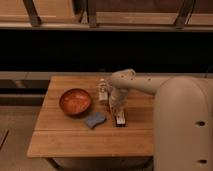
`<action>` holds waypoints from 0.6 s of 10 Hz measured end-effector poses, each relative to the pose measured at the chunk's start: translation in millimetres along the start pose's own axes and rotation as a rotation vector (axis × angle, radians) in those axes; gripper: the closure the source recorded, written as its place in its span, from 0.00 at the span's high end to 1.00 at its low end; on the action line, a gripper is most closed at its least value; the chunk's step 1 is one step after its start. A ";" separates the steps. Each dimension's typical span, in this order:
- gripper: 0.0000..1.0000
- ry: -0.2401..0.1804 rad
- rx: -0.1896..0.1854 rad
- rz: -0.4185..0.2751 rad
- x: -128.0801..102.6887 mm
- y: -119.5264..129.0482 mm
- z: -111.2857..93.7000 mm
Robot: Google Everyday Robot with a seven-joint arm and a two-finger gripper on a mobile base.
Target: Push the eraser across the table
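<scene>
Gripper (116,106): down low over the table (65,141), right of centre, pointing straight down at the far end of the eraser (120,119)
Opening: cannot tell from this side whether it is apart or together
Contact: its tip sits right at the eraser's far end, and whether it truly touches or grips anything cannot be told
Eraser: a dark narrow block with a pale strip on top, lying flat on the light wood with its long side running far to near, just right of the blue pad (95,120)
Blue pad: flat on the table, near the eraser with a slim gap between them, in front of the bowl (75,101) and to its right
Bowl: red-orange, upright, left of centre
Bottle (103,91): small, pale, upright, between the bowl and the gripper, just beside the wrist
Arm (145,86): pale, reaching in from the right and bending down at the wrist
</scene>
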 end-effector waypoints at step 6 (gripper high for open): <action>0.00 0.033 -0.037 -0.001 3.2 11.5 11.2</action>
